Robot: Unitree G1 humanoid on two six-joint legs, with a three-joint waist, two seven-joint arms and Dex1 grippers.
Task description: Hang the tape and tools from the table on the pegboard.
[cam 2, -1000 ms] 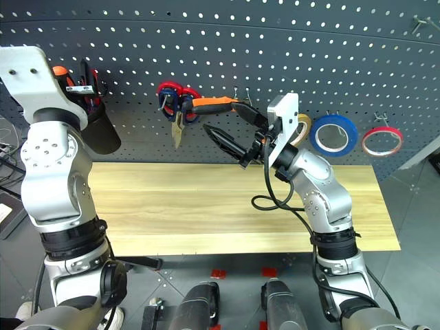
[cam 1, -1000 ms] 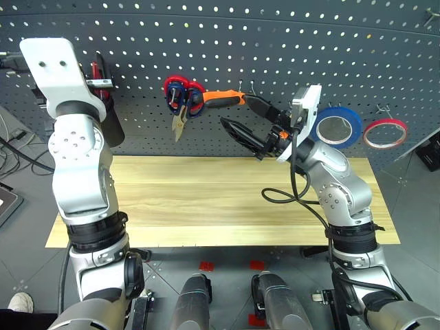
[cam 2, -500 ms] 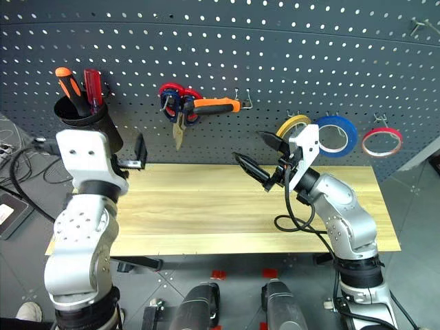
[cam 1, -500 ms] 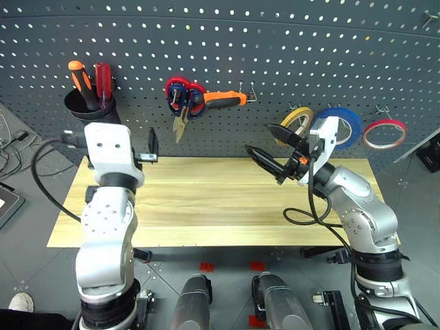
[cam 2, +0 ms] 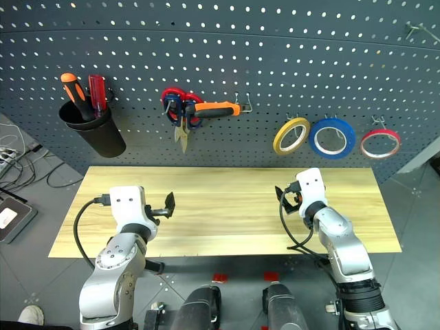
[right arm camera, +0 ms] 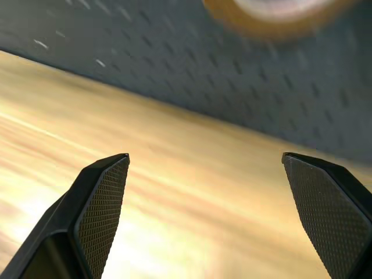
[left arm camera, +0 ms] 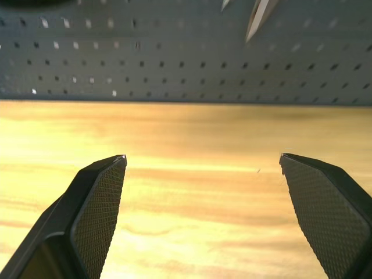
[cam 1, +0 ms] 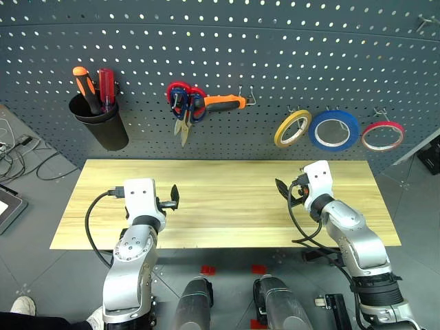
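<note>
On the dark grey pegboard (cam 1: 227, 48) hang the blue tape (cam 1: 333, 130), the dark-blue-handled scissors (cam 1: 180, 110) and the orange-and-black utility knife. The orange-and-black screwdriver (cam 1: 84, 86) stands in a black cup (cam 1: 103, 127) on the board. My left gripper (left arm camera: 201, 158) is open just over the left half of the wooden table (cam 1: 227, 192), holding nothing. My right gripper (right arm camera: 204, 156) is open low over the table's right half, below the tape rolls, also holding nothing.
Red-handled scissors (cam 1: 196, 96) hang with the blue ones. A red screwdriver (cam 1: 105, 84) shares the cup. A thin yellow roll (cam 1: 292, 128) and a thin red roll (cam 1: 382, 135) flank the blue tape. Cables lie on the floor at the left (cam 1: 20, 155).
Both arms have come down from the pegboard to just above the table. The left dropped from in front of the cup, the right from near the utility knife. Both stayed open.
</note>
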